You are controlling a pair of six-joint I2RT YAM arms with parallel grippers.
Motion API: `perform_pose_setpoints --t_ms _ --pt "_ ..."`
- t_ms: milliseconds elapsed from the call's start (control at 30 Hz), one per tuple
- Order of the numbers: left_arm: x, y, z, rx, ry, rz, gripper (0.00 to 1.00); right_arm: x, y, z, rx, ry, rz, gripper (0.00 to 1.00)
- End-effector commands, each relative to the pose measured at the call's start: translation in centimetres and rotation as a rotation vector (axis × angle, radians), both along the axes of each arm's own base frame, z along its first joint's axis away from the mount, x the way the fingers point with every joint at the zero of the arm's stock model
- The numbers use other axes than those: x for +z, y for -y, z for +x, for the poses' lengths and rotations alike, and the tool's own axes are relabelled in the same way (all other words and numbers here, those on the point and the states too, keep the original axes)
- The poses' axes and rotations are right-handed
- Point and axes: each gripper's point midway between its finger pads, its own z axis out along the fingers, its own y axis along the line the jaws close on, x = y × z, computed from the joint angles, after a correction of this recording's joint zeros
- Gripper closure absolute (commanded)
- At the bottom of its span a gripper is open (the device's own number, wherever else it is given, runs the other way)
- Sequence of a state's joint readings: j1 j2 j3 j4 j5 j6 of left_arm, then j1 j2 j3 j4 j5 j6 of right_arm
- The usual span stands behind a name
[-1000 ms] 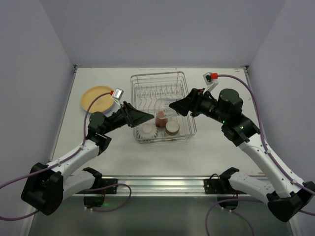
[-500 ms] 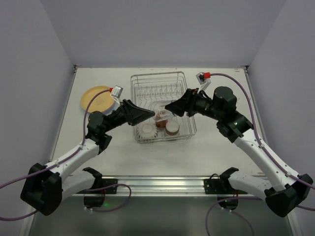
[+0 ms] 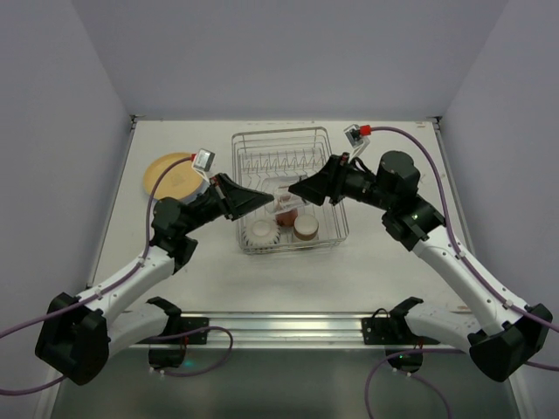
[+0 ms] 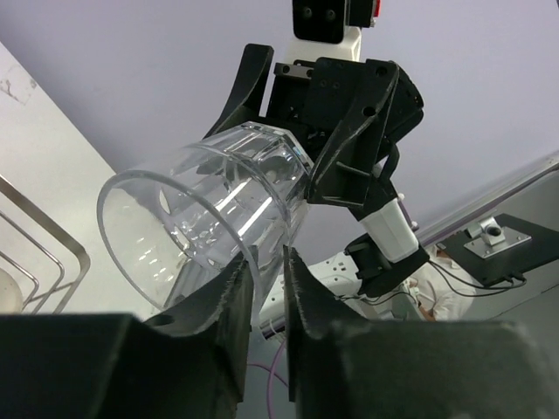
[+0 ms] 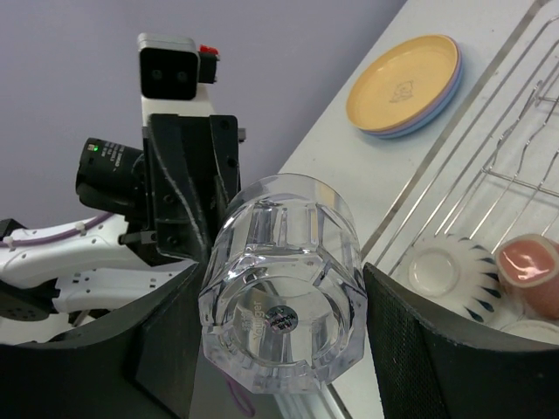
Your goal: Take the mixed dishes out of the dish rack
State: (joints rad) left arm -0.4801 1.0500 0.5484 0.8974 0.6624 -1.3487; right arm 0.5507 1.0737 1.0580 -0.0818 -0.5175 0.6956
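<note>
Two arms met over the dish rack (image 3: 325, 140), sharing the clear glass (image 4: 210, 218). The right gripper (image 5: 284, 332) clamped its base and held it out sideways. The left gripper (image 4: 265, 266) pinched the rim wall, seemingly taking it over.

Pale lavender walls (image 3: 288, 52), white table (image 3: 262, 279), even light

L: my left end effector (image 3: 265, 202), jaws pinched narrow, gripping | R: my right end effector (image 3: 293, 189), jaws wide, gripping | both arms angled inward, tips meeting
</note>
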Motion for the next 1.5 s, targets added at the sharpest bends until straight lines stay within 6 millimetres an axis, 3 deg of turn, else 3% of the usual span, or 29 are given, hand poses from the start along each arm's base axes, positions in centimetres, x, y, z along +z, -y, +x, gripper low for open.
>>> perform_pose_setpoints --t_ms 0,100,233,333,467,500,533,700,733,767,1033,1133,1200,1233,1300,1333,1467 --pt "5.6 -0.6 -3.1 -0.068 0.145 -0.113 0.81 -0.5 -0.6 0.6 0.01 0.008 0.005 1.0" --pt "7.1 -1.1 -3.9 -0.075 0.162 -0.144 0.99 -1.0 -1.0 0.6 0.031 0.001 0.008 1.0" --pt "8.8 -1.6 -4.9 -0.085 0.185 -0.178 1.0 -1.2 -1.3 0.6 0.048 0.009 0.014 0.98" --pt "10.0 -2.2 -5.8 -0.09 0.198 -0.204 1.0 -1.6 -1.4 0.7 0.057 0.017 0.007 0.81" --pt "11.1 -2.7 -6.7 -0.09 0.215 -0.209 1.0 -1.8 -1.5 0.7 0.064 0.027 0.014 0.37" --pt "10.9 -2.7 -6.7 -0.086 0.202 -0.199 1.0 -1.9 -1.5 0.7 0.061 0.025 0.017 0.09" --pt "10.8 -2.6 -6.7 -0.084 0.2 -0.188 1.0 -2.0 -1.4 0.6 0.052 0.028 0.017 0.01" --pt "8.7 -2.6 -5.0 0.03 0.177 -0.058 1.0 -1.8 0.3 1.0 -0.05 0.076 0.027 0.01" --pt "9.0 -2.8 -4.8 0.069 0.223 -0.026 1.0 -0.9 0.8 0.4 -0.06 0.109 0.041 0.01" --pt "7.3 -2.5 -3.8 0.09 0.159 0.041 1.0 -0.7 1.2 0.4 -0.077 0.124 0.046 0.01" --pt "3.0 -4.4 0.5 0.331 0.1 0.287 1.0 -0.4 4.3 0.4 -0.22 0.199 0.015 0.01" --pt "-0.6 -6.6 2.1 0.462 -0.012 0.432 1.0 -0.8 5.1 0.6 -0.258 0.209 -0.018 0.01" --pt "-1.1 -8.9 3.4 0.597 -0.029 0.492 1.0 -0.9 5.4 0.7 -0.271 0.216 -0.035 0.01" --pt "-2.3 -9.8 3.5 0.636 -0.07 0.543 1.0 -0.9 5.5 0.7 -0.276 0.219 -0.037 0.01" --pt "-1.9 -12.5 4.4 0.786 -0.073 0.582 1.0 -1.0 5.6 0.7 -0.28 0.224 -0.041 0.01" --pt "-2.6 -14.3 4.7 0.877 -0.117 0.622 1.0 -1.1 5.7 0.8 -0.286 0.222 -0.044 0.01" --pt "-2.0 -18.1 4.4 1.055 -0.15 0.657 1.0 -1.2 5.9 1.1 -0.3 0.219 -0.047 0.01"
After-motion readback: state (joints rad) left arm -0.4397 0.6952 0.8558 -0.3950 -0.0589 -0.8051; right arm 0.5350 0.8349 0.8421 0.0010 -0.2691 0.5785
